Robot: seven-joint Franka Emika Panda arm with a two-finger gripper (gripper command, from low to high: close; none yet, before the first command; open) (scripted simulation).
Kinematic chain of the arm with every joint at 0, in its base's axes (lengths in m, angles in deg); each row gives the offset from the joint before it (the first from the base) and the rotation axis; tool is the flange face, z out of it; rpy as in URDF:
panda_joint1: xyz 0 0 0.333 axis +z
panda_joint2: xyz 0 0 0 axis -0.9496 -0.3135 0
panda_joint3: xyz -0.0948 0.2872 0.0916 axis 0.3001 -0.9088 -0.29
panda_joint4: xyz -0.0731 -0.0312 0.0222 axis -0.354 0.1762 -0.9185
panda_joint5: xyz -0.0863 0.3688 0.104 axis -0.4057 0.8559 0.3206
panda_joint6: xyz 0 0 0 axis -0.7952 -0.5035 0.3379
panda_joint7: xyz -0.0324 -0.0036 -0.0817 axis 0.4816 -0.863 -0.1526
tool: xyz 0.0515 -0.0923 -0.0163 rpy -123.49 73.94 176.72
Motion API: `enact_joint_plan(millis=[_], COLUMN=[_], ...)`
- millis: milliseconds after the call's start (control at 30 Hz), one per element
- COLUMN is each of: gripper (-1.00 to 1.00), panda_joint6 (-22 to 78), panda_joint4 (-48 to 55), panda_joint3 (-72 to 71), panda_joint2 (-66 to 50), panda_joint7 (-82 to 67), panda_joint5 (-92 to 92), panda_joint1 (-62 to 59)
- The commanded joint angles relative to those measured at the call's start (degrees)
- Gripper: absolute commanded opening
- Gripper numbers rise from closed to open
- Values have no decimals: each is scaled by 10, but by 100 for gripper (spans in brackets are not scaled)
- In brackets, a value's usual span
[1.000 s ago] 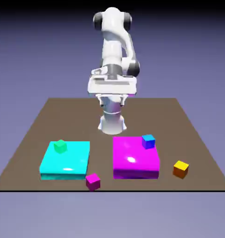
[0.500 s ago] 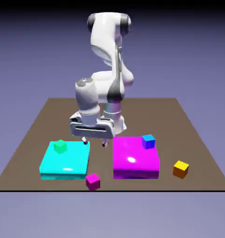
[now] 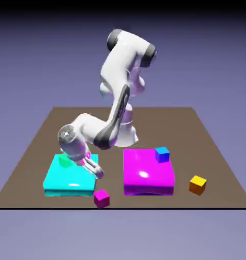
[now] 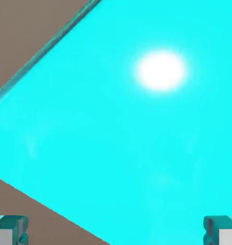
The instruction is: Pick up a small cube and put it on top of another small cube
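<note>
Since the earlier frame, our Franka arm has swung toward the exterior view's left and lower, bringing the two-finger gripper over the flat cyan block; the cubes haven't moved. Nearest the camera, the small magenta cube sits on the table by its near edge, just off the block's corner. We judge the step in hand to be the approach: we should clear that corner before lowering, turn the fingers square to two opposite cube faces, and come straight down centred. A little farther back, the small orange-yellow cube waits as the likely base. Our jaws stand wide apart, with nothing between them.
</note>
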Motion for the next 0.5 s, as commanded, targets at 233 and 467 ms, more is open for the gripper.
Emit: enact_joint_plan(millis=[233,467], gripper=[0,0], panda_joint6=[108,176], panda_joint4=[58,82], panda_joint3=[133,228], panda_joint2=[-166,-311], panda_joint7=[84,252], panda_joint5=[87,217], panda_joint1=[99,183])
